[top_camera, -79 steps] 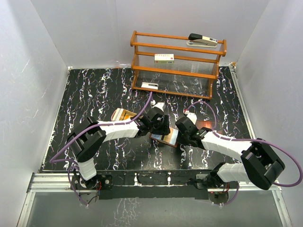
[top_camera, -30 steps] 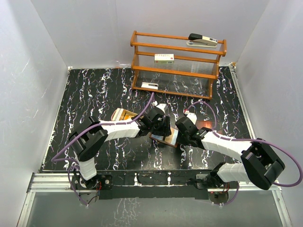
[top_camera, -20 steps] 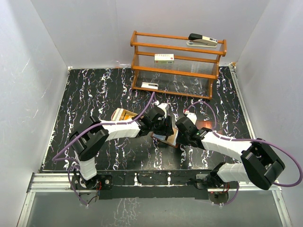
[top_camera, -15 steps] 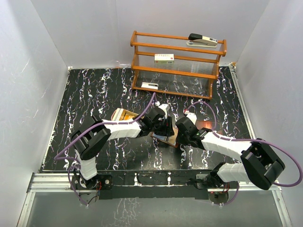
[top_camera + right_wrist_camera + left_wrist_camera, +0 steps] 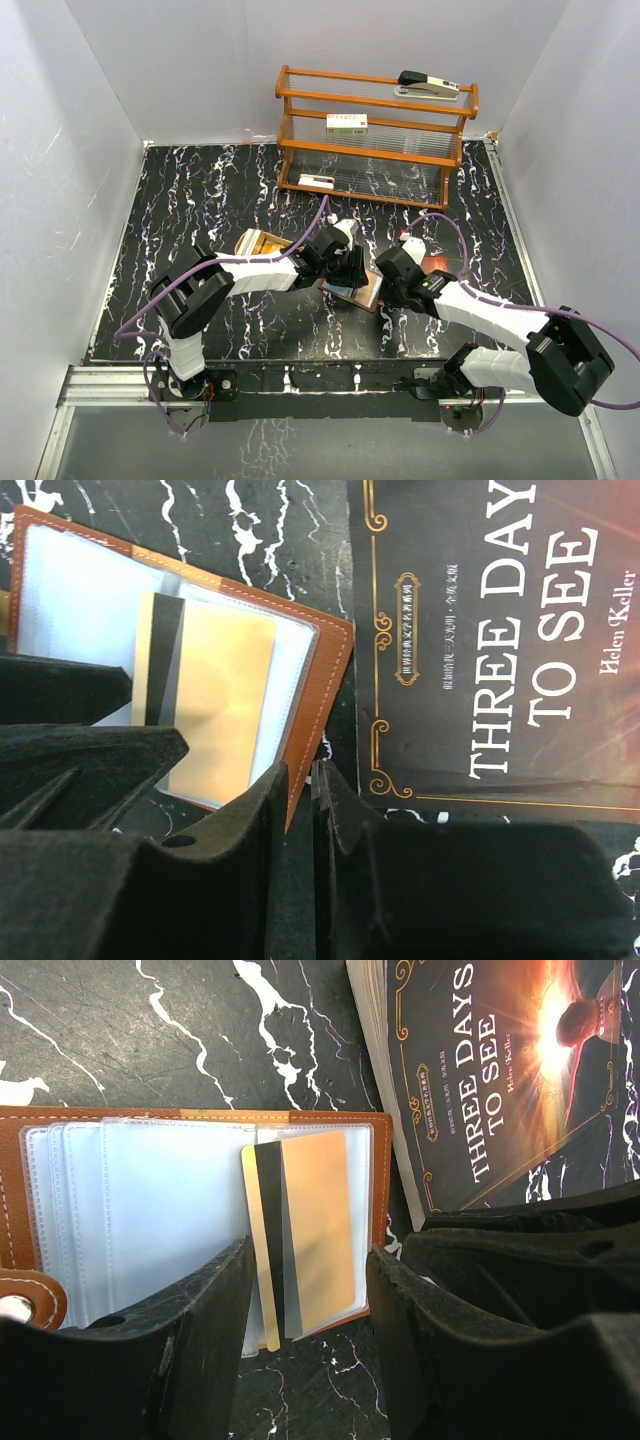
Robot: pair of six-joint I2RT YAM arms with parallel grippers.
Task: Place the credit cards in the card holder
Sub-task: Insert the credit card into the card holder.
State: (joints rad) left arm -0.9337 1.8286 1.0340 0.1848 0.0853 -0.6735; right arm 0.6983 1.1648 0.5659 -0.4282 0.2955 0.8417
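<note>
Left wrist view has the left gripper (image 5: pixel 308 1270), fingers apart and clamping nothing, poised over the card holder (image 5: pixel 170 1200), which lies open so its clear pockets face up; a gold credit card (image 5: pixel 318 1225) (dark stripe down one side) sits between the fingertips, seemingly part-way into a pocket. The right gripper (image 5: pixel 300 790), fingers almost together and empty, hangs just beside the holder's edge, a book (image 5: pixel 500 630) on its other side. Against the top view a moment earlier, the right arm has drawn back only slightly
</note>
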